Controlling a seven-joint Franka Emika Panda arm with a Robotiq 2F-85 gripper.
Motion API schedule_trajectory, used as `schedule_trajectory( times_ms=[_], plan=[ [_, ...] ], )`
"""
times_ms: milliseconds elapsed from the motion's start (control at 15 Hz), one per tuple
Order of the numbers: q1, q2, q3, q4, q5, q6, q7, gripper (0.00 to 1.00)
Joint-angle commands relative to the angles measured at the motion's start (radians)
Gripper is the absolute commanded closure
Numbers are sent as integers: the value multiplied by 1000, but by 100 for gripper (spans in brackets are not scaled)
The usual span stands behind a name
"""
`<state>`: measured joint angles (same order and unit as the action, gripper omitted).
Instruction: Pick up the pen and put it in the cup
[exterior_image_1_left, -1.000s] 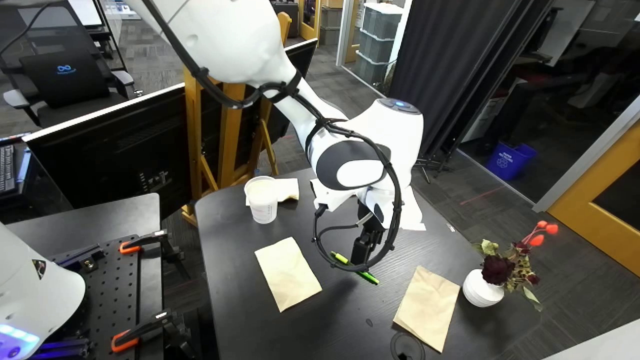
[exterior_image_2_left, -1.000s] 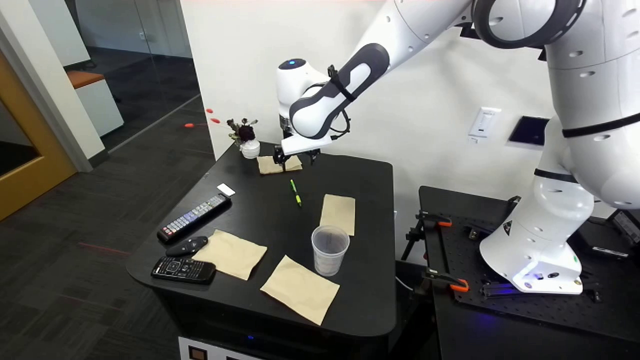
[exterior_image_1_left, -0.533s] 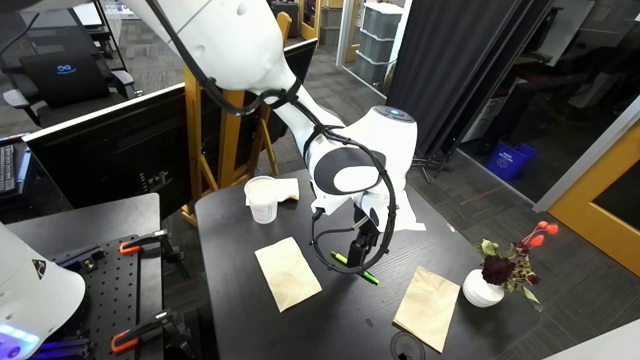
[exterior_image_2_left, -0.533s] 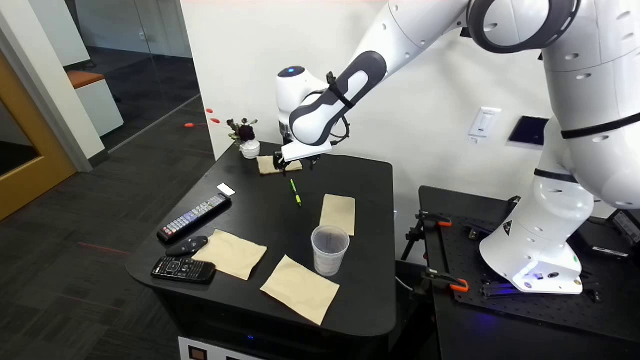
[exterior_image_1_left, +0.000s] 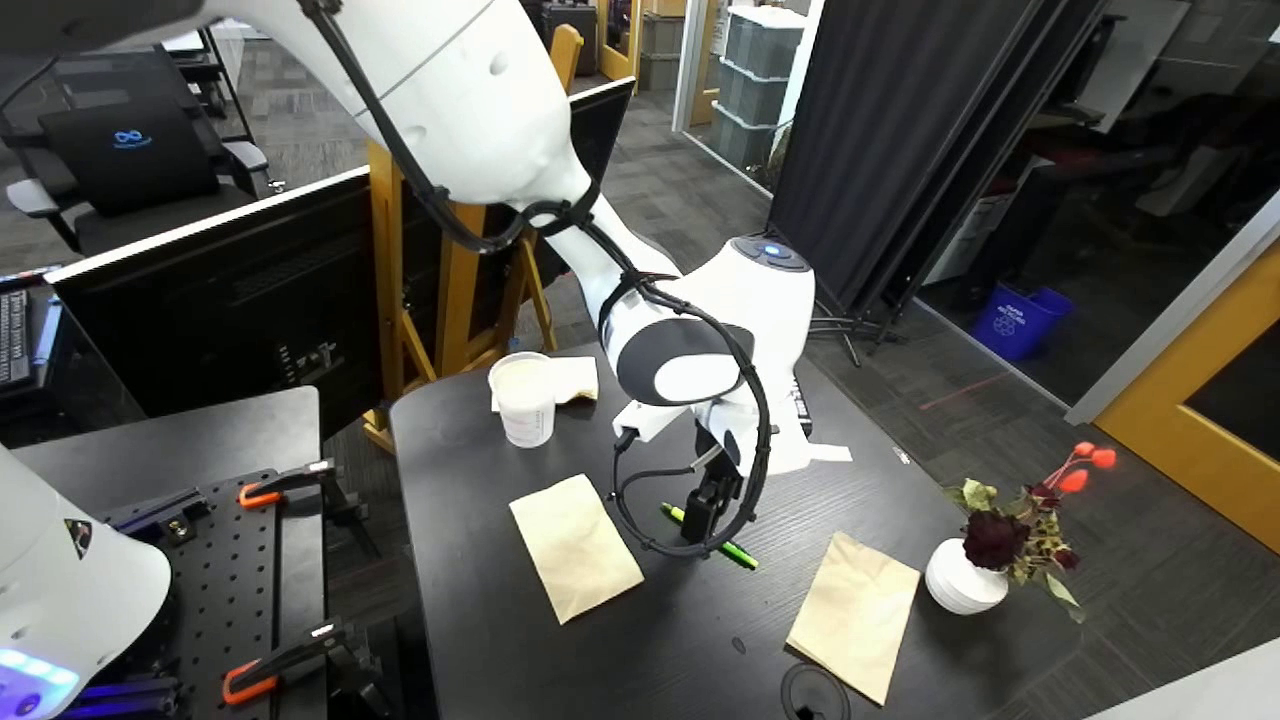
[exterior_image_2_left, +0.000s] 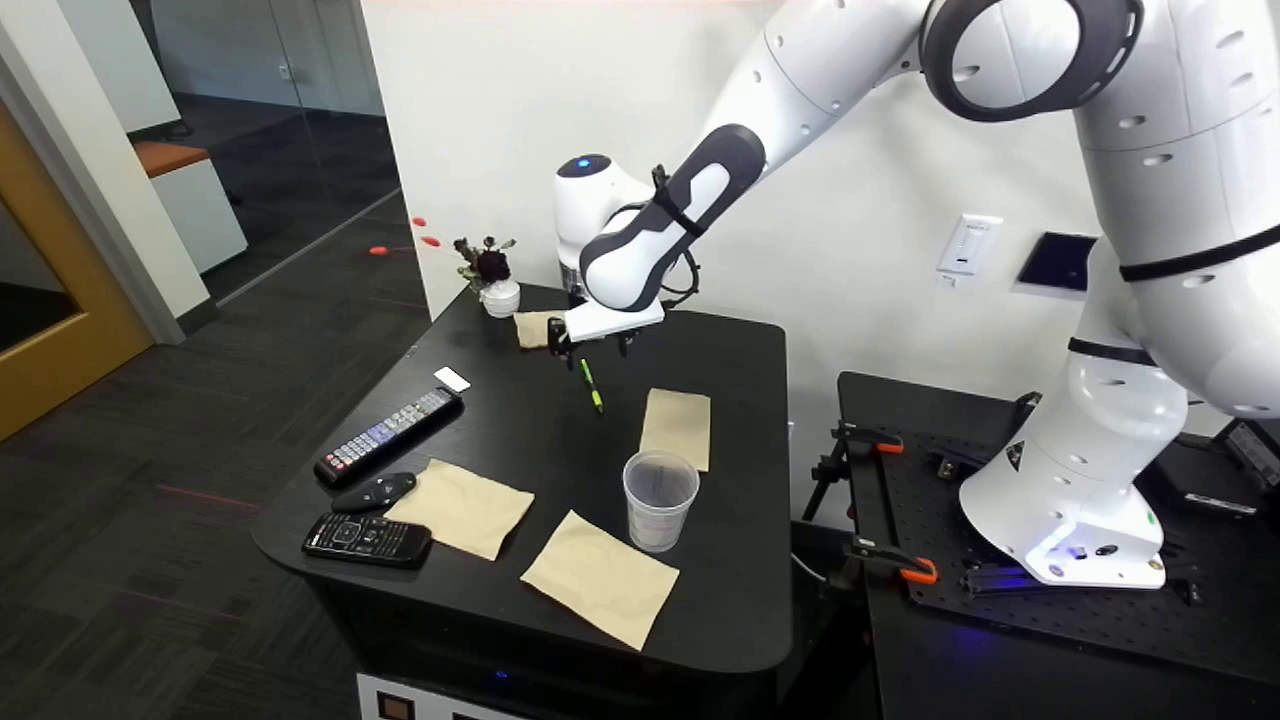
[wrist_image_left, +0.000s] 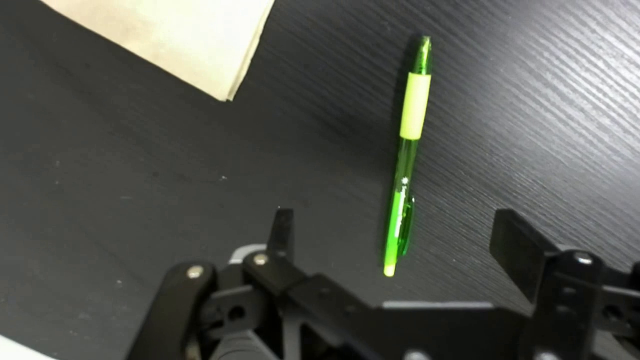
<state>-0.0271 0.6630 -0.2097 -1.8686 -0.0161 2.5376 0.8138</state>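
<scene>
The green pen (wrist_image_left: 407, 156) lies flat on the black table (exterior_image_2_left: 520, 420), not picked up yet. The robot hand (wrist_image_left: 393, 220) is above it, with its two fingers (wrist_image_left: 517, 250) spread wide, so it is holding nothing. In the wrist view, one finger shows on each side of the pen, and neither looks to be touching it. The white cup (exterior_image_2_left: 658, 525) stands upright, well apart from the pen, with no pen in it. In an exterior view, a brown paper (exterior_image_2_left: 676, 430) lies to one side of the pen, and a long remote (exterior_image_2_left: 388, 437) lies farther off on the other side.

I think this is the reaching step, before the grab. The fingers seem nearer the bright green end of the pen than its middle, so the hand may need to slide a bit toward the middle first. Then it should go straight down, with one finger on each side of the pen, and squeeze. The pen is thin, so the fingers must probably get very low without bumping the table hard. Lifting it over to the cup would come after.
</scene>
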Motion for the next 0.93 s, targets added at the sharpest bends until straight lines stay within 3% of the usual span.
schedule_trajectory(
  times_ms=[0,867],
  plan=[
    [12,2,-10,-28,28,40,-4,0],
    [4,36,-31,-28,35,60,-5,0]
  ],
)
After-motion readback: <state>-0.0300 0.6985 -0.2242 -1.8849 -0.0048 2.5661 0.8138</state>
